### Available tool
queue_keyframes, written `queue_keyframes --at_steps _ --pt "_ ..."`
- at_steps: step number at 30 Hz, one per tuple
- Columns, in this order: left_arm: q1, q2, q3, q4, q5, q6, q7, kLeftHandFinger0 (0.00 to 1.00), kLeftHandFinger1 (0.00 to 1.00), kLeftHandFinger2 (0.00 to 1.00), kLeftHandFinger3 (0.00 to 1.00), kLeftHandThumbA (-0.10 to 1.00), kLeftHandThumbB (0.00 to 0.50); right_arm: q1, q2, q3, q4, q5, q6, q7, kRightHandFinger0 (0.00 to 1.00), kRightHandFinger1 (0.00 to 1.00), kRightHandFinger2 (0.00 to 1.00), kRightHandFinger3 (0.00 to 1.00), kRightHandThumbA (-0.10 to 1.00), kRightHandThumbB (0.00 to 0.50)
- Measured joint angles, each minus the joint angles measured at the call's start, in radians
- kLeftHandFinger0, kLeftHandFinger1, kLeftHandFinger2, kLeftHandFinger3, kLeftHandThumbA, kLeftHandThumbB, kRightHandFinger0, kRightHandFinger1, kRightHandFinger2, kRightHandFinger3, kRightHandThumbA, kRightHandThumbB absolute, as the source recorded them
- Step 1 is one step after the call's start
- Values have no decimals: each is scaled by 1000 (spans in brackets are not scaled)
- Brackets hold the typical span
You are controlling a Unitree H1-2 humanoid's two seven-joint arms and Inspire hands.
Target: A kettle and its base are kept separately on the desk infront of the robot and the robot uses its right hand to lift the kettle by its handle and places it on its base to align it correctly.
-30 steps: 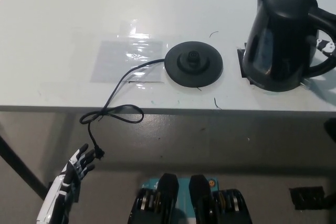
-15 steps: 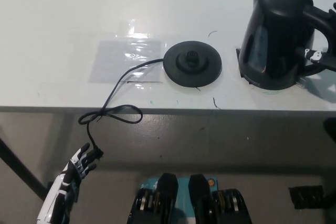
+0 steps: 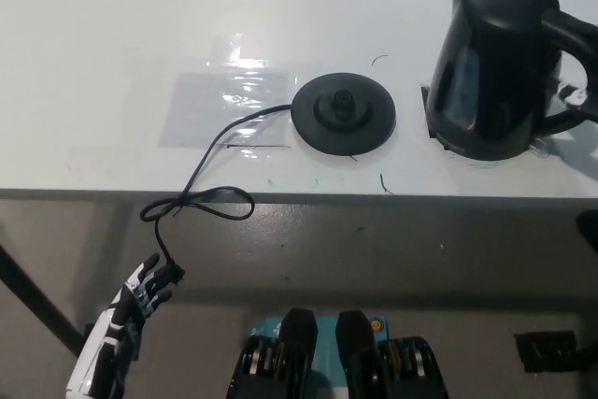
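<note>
The black kettle [image 3: 493, 67] stands upright on the white desk [image 3: 112, 35], to the right of its round black base [image 3: 343, 114]. A gap of bare desk lies between them. The kettle's handle [image 3: 572, 39] points to the picture's right edge. Only a sliver of my black right hand [image 3: 579, 100] shows there, at the handle's lower part; most of it is cut off by the frame, so its hold is unclear. My white left hand [image 3: 135, 310] hangs open at the lower left, below the desk's front edge.
The base's black cord [image 3: 207, 179] runs left, loops over the desk's front edge and ends in a plug [image 3: 176, 274] near my left hand. A clear taped patch [image 3: 224, 105] lies left of the base. A black tape mark [image 3: 429, 100] shows beside the kettle's foot.
The kettle, already upright one second ago, has shifted slightly left and still stands upright. The visible part of my right hand has drawn toward the right edge. The left hand stayed put.
</note>
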Motion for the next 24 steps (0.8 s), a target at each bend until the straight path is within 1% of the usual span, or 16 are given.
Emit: queue_keyframes --at_steps 1,2,3,4,7,8,10,12,15,18,19,21,22,24 --pt "0 0 0 0 0 0 0 1000 1000 1000 1000 1000 184 0 9 -11 0 -6 -8 -24 0 139 460 494 -25 167" --pt "0 0 0 0 0 1 0 1000 1000 1000 1000 1000 185 0 14 -16 0 -7 -10 -31 8 178 533 583 -1 165" --pt "-1 0 0 0 0 1 0 1000 1000 1000 1000 1000 186 0 33 -38 -6 -13 -22 -61 31 229 595 641 2 162" --pt "-1 0 0 0 0 1 0 1000 1000 1000 1000 1000 194 0 40 -46 -11 -14 -25 -71 26 287 670 718 -8 145" --pt "-3 0 0 0 0 3 0 1000 1000 1000 1000 1000 200 0 87 -87 -49 -16 -32 -123 31 295 670 737 4 133" --pt "-6 0 0 0 0 4 0 1000 1000 1000 1000 1000 187 0 108 -106 -78 -17 -40 -146 48 326 692 750 -10 124" --pt "-8 0 0 0 -1 6 0 1000 1000 1000 1000 1000 186 0 117 -115 -95 -19 -41 -163 42 329 693 750 -20 127" --pt "-9 0 0 0 -2 8 0 1000 1000 1000 1000 1000 193 1 121 -124 -114 -22 -41 -179 13 316 692 761 -23 115" --pt "-12 0 0 0 -3 10 0 1000 1000 1000 1000 1000 203 1 122 -137 -135 -22 -42 -196 10 318 704 776 -6 115" --pt "-12 1 0 0 -5 11 0 1000 1000 1000 1000 1000 206 1 122 -146 -143 -22 -42 -204 1 310 700 769 -16 113" --pt "-12 1 0 0 -5 11 0 1000 1000 1000 1000 1000 215 1 122 -146 -143 -22 -42 -204 0 287 677 751 -42 110" --pt "-15 2 0 0 -7 11 -1 1000 1000 1000 1000 1000 215 1 122 -156 -148 -21 -42 -214 0 287 677 751 -42 110" --pt "-17 4 0 1 -8 11 -1 1000 1000 1000 1000 1000 209 1 122 -158 -148 -21 -42 -217 0 258 640 721 -95 100" --pt "-19 5 0 2 -8 11 -1 1000 1000 1000 1000 1000 191 1 122 -159 -148 -20 -42 -219 0 186 583 686 -100 91"
